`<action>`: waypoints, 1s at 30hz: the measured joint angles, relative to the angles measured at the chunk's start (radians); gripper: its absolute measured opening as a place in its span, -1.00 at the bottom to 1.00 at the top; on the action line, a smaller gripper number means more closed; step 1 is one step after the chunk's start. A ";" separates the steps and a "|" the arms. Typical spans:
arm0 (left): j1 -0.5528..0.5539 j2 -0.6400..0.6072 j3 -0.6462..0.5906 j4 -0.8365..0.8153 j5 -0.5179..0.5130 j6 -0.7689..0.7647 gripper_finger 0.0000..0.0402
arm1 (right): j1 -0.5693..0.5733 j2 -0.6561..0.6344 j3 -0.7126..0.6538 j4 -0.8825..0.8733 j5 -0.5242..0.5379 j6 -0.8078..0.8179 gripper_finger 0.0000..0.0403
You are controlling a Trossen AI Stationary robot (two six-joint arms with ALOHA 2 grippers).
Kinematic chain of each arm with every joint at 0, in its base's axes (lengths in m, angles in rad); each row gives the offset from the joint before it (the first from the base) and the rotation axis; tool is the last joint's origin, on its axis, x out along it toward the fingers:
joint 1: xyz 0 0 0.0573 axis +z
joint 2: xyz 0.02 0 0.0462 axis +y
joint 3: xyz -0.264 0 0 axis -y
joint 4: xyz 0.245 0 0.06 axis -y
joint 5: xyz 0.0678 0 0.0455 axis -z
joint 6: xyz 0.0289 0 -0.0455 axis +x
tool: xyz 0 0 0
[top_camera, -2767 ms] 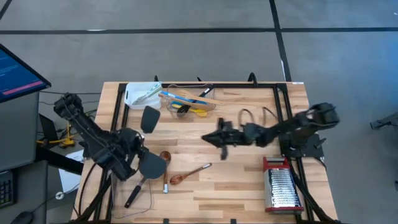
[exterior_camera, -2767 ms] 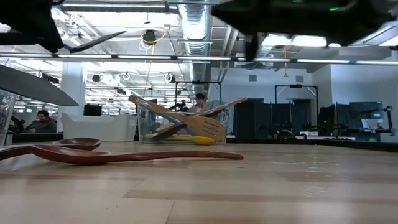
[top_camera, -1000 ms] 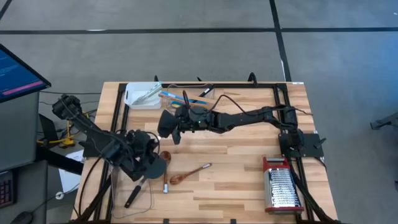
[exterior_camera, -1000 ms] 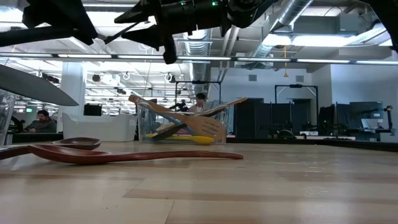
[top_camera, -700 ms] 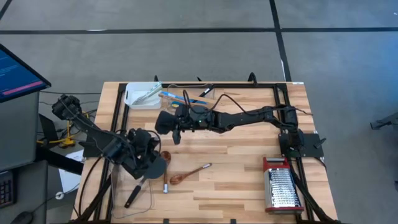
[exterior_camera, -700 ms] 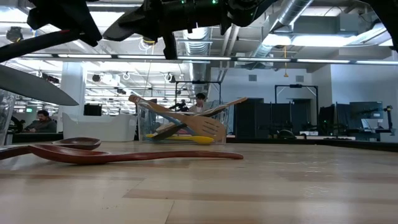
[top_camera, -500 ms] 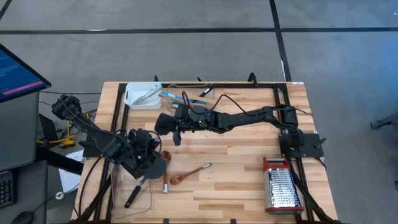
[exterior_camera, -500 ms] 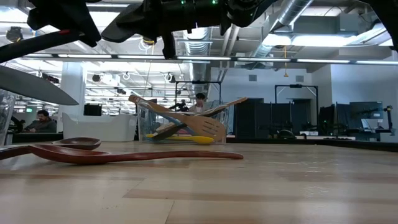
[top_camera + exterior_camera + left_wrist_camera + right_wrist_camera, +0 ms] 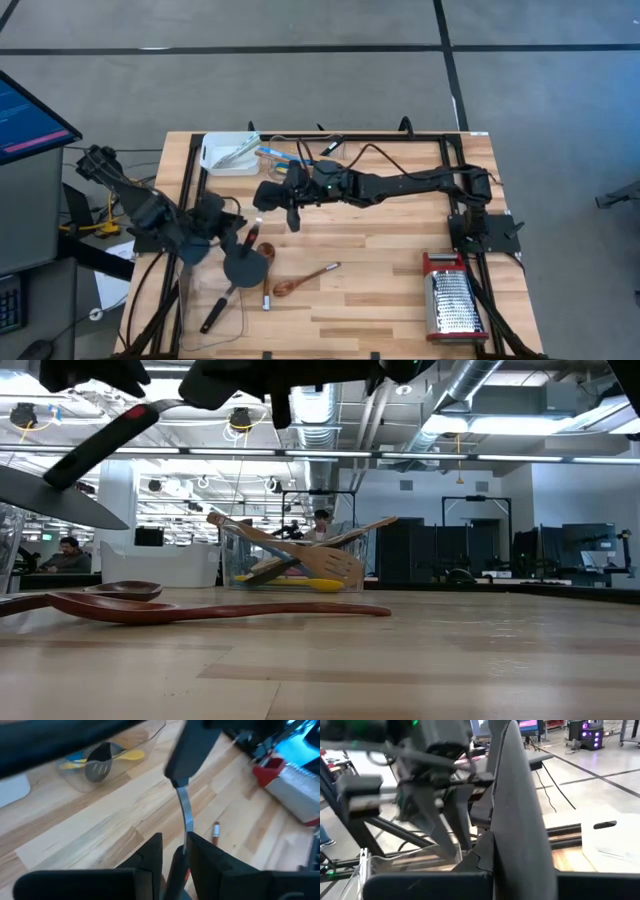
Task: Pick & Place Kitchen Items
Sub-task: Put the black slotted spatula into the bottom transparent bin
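Dark grey spatula (image 9: 268, 192) sits clamped in the fully closed right gripper (image 9: 283, 194), held above the surface just left of centre in the high view, below the clear tub (image 9: 300, 160) of utensils at upper centre. At left, the left gripper (image 9: 218, 222) has its fingers (image 9: 150, 855) slightly parted around the handle of a black spatula (image 9: 243, 262); whether they press it cannot be told. Two wooden spoons (image 9: 300, 281) lie on the surface at lower centre. A grater (image 9: 452, 300) stands lower right.
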State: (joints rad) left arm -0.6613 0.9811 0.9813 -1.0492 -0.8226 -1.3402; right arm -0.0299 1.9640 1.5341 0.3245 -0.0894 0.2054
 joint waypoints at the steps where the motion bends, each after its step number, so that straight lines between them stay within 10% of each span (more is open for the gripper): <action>1: 0.000 -0.018 0.000 0.000 0.000 0.008 -0.64 | 0.000 -0.004 0.000 0.000 -0.006 -0.003 -1.00; 30: 0.001 -0.061 -0.001 0.151 0.113 0.248 -0.66 | -0.018 -0.016 0.000 0.064 -0.201 0.022 -1.00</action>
State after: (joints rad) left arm -0.6605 0.9206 0.9802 -0.8982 -0.7094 -1.0918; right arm -0.0479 1.9476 1.5345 0.3888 -0.2900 0.2276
